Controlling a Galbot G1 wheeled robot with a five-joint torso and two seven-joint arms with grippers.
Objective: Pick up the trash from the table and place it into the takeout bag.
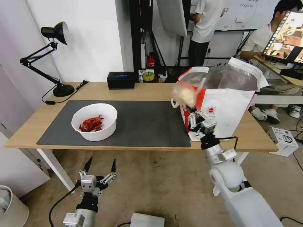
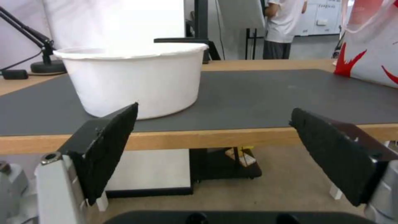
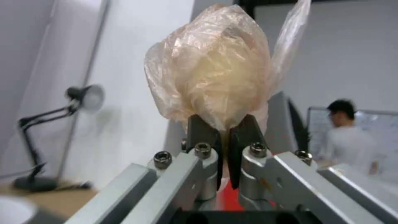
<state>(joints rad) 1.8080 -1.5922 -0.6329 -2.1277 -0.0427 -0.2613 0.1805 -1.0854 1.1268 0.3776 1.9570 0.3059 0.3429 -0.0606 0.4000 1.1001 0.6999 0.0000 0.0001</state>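
Observation:
My right gripper [image 1: 191, 108] is shut on the clear bag with the pale bun [image 1: 184, 93], holding it in the air beside the near left corner of the white-and-red takeout bag [image 1: 227, 107]. The right wrist view has the bun bag [image 3: 211, 77] bulging above my pinched fingertips [image 3: 224, 137]. A white bowl of red crayfish shells [image 1: 94, 121] sits on the dark grey mat [image 1: 142, 123] of the light-wood table [image 1: 25, 132]. My left gripper [image 1: 100, 165] hangs open just in front of the table's front edge, facing the bowl [image 2: 132, 81].
A black tissue box [image 1: 121, 80] stands at the table's back edge and a black desk lamp [image 1: 53, 60] at the back left corner. A white bin [image 1: 9, 206] and a white box [image 1: 285, 140] sit on the floor.

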